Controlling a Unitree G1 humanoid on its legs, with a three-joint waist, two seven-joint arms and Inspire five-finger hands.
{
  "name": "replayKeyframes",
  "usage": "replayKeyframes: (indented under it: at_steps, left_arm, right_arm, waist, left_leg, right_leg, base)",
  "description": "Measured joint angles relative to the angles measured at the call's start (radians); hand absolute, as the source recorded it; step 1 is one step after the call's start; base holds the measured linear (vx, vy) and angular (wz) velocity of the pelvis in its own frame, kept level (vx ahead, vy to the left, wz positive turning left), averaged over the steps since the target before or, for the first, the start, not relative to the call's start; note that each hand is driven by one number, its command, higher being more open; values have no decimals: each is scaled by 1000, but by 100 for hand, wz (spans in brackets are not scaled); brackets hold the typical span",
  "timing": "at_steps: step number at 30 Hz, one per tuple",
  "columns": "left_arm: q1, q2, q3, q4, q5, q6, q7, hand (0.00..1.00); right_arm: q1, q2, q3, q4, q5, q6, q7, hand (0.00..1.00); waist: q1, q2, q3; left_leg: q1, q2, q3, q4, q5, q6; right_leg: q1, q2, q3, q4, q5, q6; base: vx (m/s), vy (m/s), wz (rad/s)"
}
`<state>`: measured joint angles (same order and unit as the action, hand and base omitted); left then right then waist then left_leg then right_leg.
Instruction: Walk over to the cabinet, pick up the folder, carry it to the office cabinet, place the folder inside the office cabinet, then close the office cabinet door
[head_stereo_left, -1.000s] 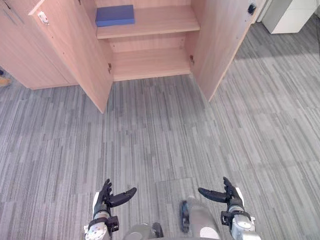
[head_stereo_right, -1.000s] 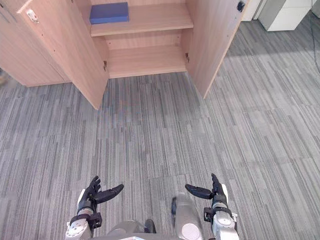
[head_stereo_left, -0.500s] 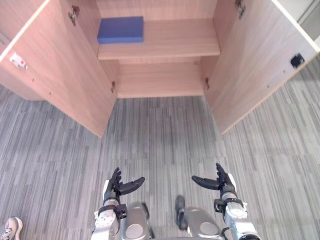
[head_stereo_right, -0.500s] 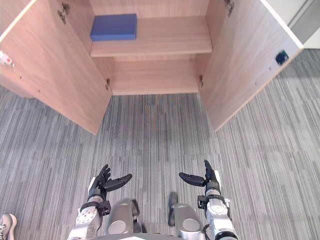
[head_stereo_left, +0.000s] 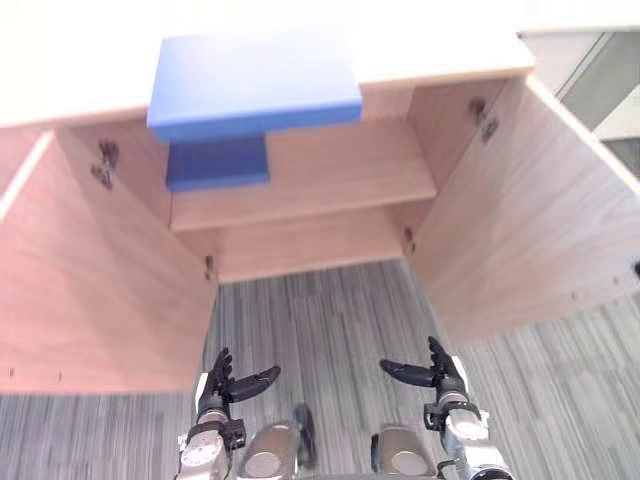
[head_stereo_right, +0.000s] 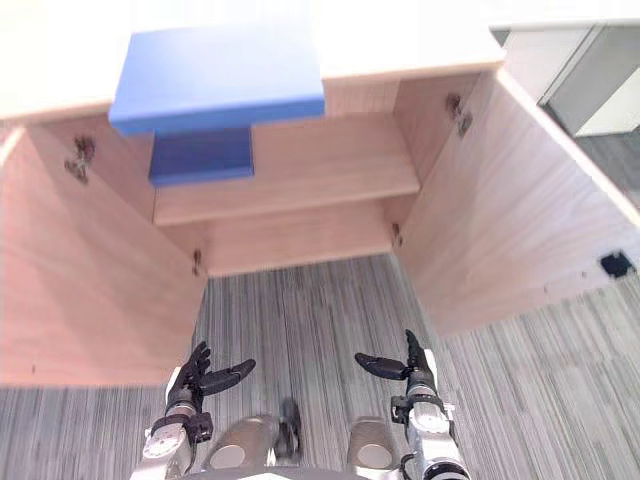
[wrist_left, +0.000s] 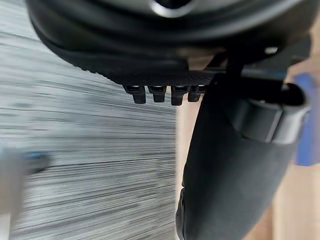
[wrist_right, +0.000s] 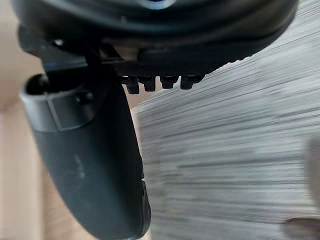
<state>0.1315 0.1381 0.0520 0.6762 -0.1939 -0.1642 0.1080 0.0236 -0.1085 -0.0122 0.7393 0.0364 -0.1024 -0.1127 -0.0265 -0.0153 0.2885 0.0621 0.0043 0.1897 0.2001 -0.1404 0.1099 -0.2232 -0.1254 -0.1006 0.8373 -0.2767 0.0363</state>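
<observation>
A blue folder (head_stereo_left: 255, 85) lies flat on the top of the wooden cabinet (head_stereo_left: 60, 70), jutting over its front edge. A second, darker blue folder (head_stereo_left: 217, 163) lies at the left end of the inner shelf (head_stereo_left: 330, 180). Both cabinet doors stand wide open, the left door (head_stereo_left: 90, 280) and the right door (head_stereo_left: 530, 230). My left hand (head_stereo_left: 222, 383) and right hand (head_stereo_left: 437, 373) hang low over the carpet in front of the cabinet, both open and holding nothing. The left thumb (wrist_left: 230, 165) and right thumb (wrist_right: 95, 165) stick out straight in the wrist views.
Grey striped carpet (head_stereo_left: 320, 320) runs between the two open doors up to the cabinet's bottom board. A pale grey unit (head_stereo_left: 600, 70) stands behind the right door. The open doors flank the space on both sides.
The whole picture has shifted: the camera has come closer to the cabinet, and its top with a blue folder has come into view. Both hands stay open as before.
</observation>
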Motion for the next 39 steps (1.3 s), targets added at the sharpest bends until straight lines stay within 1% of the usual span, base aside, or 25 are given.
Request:
replayKeyframes:
  at_steps: [1, 2, 3, 4, 5, 6, 8, 9, 10, 11, 12, 13, 14, 15, 16, 17, 19, 22, 26, 27, 30, 32, 34, 37, 39]
  left_arm:
    - [-5, 2, 1, 4, 0, 0, 0, 100]
    - [-3, 3, 1, 4, 0, 0, 0, 100]
    - [5, 11, -1, 5, 0, 0, 2, 100]
    - [-1, -1, 3, 23, 1, 0, 2, 100]
    - [-11, -27, 6, 45, 0, 11, 5, 100]
    - [-2, -44, 6, 39, 1, 10, 2, 100]
    - [-2, -60, 6, 35, 1, 10, 0, 100]
    - [0, -72, 5, 25, 1, 11, -2, 100]
    - [11, -84, 2, 2, 1, 11, -4, 100]
    - [18, -89, 0, -15, 1, 10, -5, 100]
    - [27, -95, -1, -48, 1, 9, -10, 100]
    - [30, -96, -1, -70, 1, 7, -13, 100]
    - [28, -93, -1, -87, 1, 5, -15, 100]
    - [25, -94, -2, -89, 1, 5, -17, 100]
    - [26, -90, -2, -91, 1, 6, -19, 100]
    - [25, -79, -3, -108, 1, 6, -19, 100]
    - [30, -71, -3, -153, 9, 7, -18, 100]
    - [98, -49, -2, -330, 56, 6, 1, 100]
    - [169, -12, 4, -532, 119, -3, 20, 100]
    - [193, -4, 4, -606, 159, -19, 28, 100]
    - [239, -1, 4, -739, 216, -32, 48, 100]
    - [274, 10, 5, -849, 275, -70, 78, 100]
    - [281, 29, 6, -905, 313, -95, 95, 100]
    - [281, 42, 1, -960, 374, -99, 112, 100]
    - [281, 47, -5, -1000, 472, -105, 137, 100]
  right_arm:
    - [0, -3, -4, 2, 0, 0, 0, 100]
    - [4, -4, -7, 3, 0, 0, 0, 100]
    - [31, -3, -21, 1, -6, 0, -4, 100]
    - [51, -13, -27, 9, -9, 0, -7, 100]
    - [45, -37, -32, 38, -10, 6, -8, 100]
    - [50, -43, -38, 42, -9, 12, -8, 100]
    - [58, -35, -61, 33, -7, 12, -9, 100]
    - [75, -31, -62, 28, -2, 11, -12, 100]
    - [93, -27, -63, 26, 6, 11, -14, 100]
    - [100, -25, -66, 21, 10, 11, -15, 100]
    - [107, -23, -75, 8, 11, 9, -15, 100]
    - [104, -21, -81, 3, 11, 8, -14, 100]
    - [101, -20, -93, -1, 11, 5, -14, 100]
    - [103, -25, -102, -2, 11, 3, -14, 100]
    - [105, -27, -112, 7, 11, 4, -15, 100]
    - [109, -19, -116, 8, 11, 4, -15, 100]
    - [116, -16, -118, 14, 11, 4, -15, 100]
    - [126, -12, -118, 26, 11, 4, -13, 100]
    - [136, -10, -118, 28, 11, 2, -13, 100]
    - [136, -10, -118, 28, 9, -2, -12, 100]
    - [143, -10, -118, 28, 7, -9, -12, 100]
    - [145, -12, -115, 29, -2, -17, -12, 100]
    - [146, -20, -107, 30, -11, -19, -12, 100]
    - [164, -33, -91, 32, -30, -21, -10, 100]
    - [180, -40, -81, 34, -32, -22, -9, 100]
  waist:
    - [-9, 1, -2]
    - [-13, -2, -7]
    - [-15, -19, -25]
    - [-16, -23, -31]
    - [-12, 14, -41]
    - [-9, 23, -54]
    - [-14, 25, -53]
    - [-12, 24, -53]
    - [-4, 24, -53]
    - [1, 24, -55]
    - [8, 25, -57]
    - [13, 25, -57]
    - [13, 36, -64]
    - [9, 55, -74]
    - [8, 75, -87]
    - [3, 71, -94]
    - [5, 61, -96]
    - [8, 62, -97]
    - [13, 61, -112]
    - [13, 62, -114]
    - [14, 62, -119]
    - [17, 62, -120]
    - [18, 66, -128]
    - [18, 67, -145]
    - [18, 66, -146]
  left_leg:
    - [19, 14, -15, -2, -4, -8]
    - [26, 17, -24, -1, -10, -22]
    - [41, 4, -43, 13, -45, -82]
    - [53, 3, -63, 38, -88, -130]
    - [46, 38, -69, 65, -103, -144]
    - [27, 50, -67, 107, -95, -158]
    - [-15, 68, -63, 232, -68, -202]
    - [-68, 99, -53, 375, -54, -238]
    - [-90, 130, -17, 455, -93, -229]
    - [-98, 141, -1, 462, -109, -223]
    - [-116, 150, 16, 439, -122, -204]
    - [-129, 148, 13, 379, -123, -200]
    - [-137, 148, 5, 238, -91, -198]
    - [-141, 151, -1, 131, -4, -190]
    - [-129, 156, -12, 73, 23, -164]
    - [-103, 139, -17, 13, 24, -163]
    - [-86, 119, -14, -30, 43, -155]
    - [-46, 88, -15, -97, 68, -140]
    - [-24, 76, -25, -129, 79, -138]
    - [-19, 75, -32, -132, 82, -137]
    - [-3, 74, -43, -148, 93, -136]
    - [12, 72, -45, -162, 103, -137]
    - [17, 72, -48, -163, 108, -138]
    - [22, 71, -53, -163, 109, -139]
    - [35, 71, -55, -161, 109, -139]
  right_leg:
    - [-35, 24, -11, -166, 0, 9]
    - [-39, 43, -12, -271, 17, 14]
    - [-33, 58, 6, -514, 161, -14]
    - [-32, 55, 13, -536, 279, -41]
    - [-33, 72, -10, -509, 269, -55]
    - [-22, 76, -18, -517, 241, -61]
    - [22, 78, -33, -542, 212, -67]
    - [85, 79, -44, -587, 208, -73]
    - [151, 82, -52, -628, 206, -75]
    - [172, 81, -53, -640, 206, -76]
    - [194, 78, -49, -659, 206, -75]
    - [201, 75, -43, -669, 206, -75]
    - [205, 76, -40, -680, 207, -70]
    - [206, 88, -39, -684, 203, -54]
    - [209, 100, -35, -686, 197, -40]
    - [210, 89, -35, -691, 196, -29]
    - [211, 71, -34, -703, 199, -20]
    - [241, 54, -40, -737, 208, -4]
    - [260, 50, -48, -750, 210, -1]
    - [266, 49, -54, -750, 210, -1]
    - [281, 49, -64, -751, 210, -1]
    - [292, 48, -65, -751, 210, -1]
    - [296, 46, -65, -751, 212, 1]
    - [305, 50, -65, -753, 212, 1]
    - [321, 51, -65, -752, 212, 1]
  base:
    - [446, -112, 47]
    - [474, -133, 64]
    - [391, -112, 71]
    - [477, -139, 64]
    - [465, -137, 41]
    - [456, -142, 20]
    - [403, -159, 24]
    - [418, -149, 25]
    - [330, -84, 18]
    - [276, -39, 0]
    - [183, -5, -12]
    - [177, 30, -19]
    - [142, 72, -15]
    - [166, 128, -16]
    - [163, 174, 1]
    - [125, 164, 3]
    - [65, 119, 10]
    - [41, 78, 8]
    - [4, 26, 9]
    - [-10, -6, 12]
    - [-42, -12, 12]
    - [-68, -11, 4]
    - [-94, -6, 2]
    - [-73, -19, 4]
    - [-57, -7, 3]
